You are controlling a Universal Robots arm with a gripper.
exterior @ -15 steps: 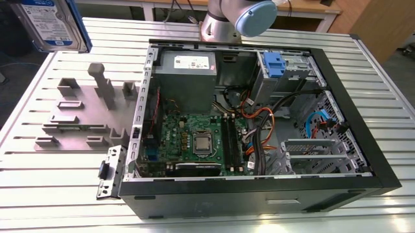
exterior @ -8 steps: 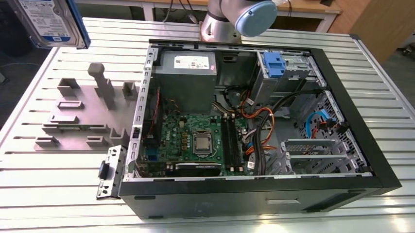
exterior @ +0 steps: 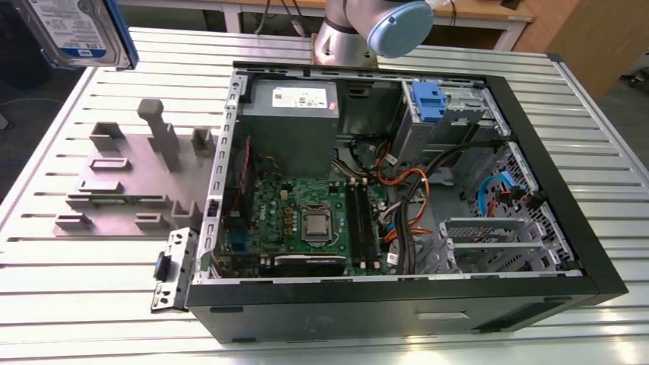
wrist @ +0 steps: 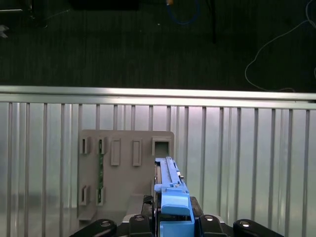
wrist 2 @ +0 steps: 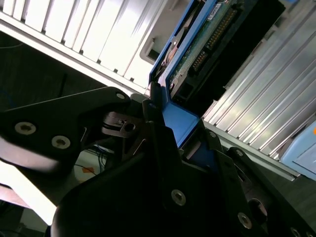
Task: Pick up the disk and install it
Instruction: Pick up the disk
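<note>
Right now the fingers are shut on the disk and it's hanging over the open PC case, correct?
Wrong spot. The fingers are shut on the disk, but it hangs over the grey fixture plate, not the open PC case. The first wrist view shows that plate below it.

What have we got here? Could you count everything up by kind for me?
disk: 1
open computer case: 1
grey parts holder: 1
robot arm: 1
Total: 4
</note>
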